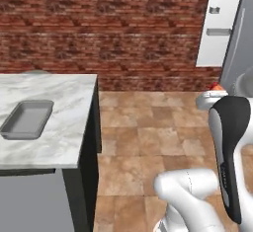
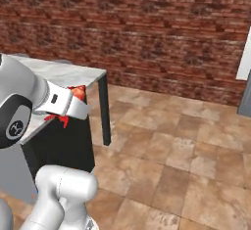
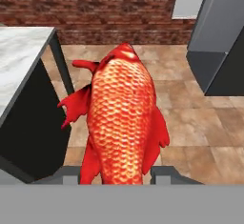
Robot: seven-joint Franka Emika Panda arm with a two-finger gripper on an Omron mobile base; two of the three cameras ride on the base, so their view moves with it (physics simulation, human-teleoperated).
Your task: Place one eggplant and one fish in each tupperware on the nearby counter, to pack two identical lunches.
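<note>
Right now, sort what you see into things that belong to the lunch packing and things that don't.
Belongs to the job:
- red-orange fish, held in the gripper
- grey tupperware, empty
- marble counter it sits on

Just there:
- brick wall
- tiled floor
- grey fridge, door open

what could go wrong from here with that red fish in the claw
1. The red fish sticks far out past the claw, which grips it near one end, so it may swing or slip out over the tile floor.
2. The claw is off the marble counter, beside its dark corner; the fish's fins could catch that edge on the way in.
3. The grey tub is shallow, so the long fish might end up lying across its rim.
</note>
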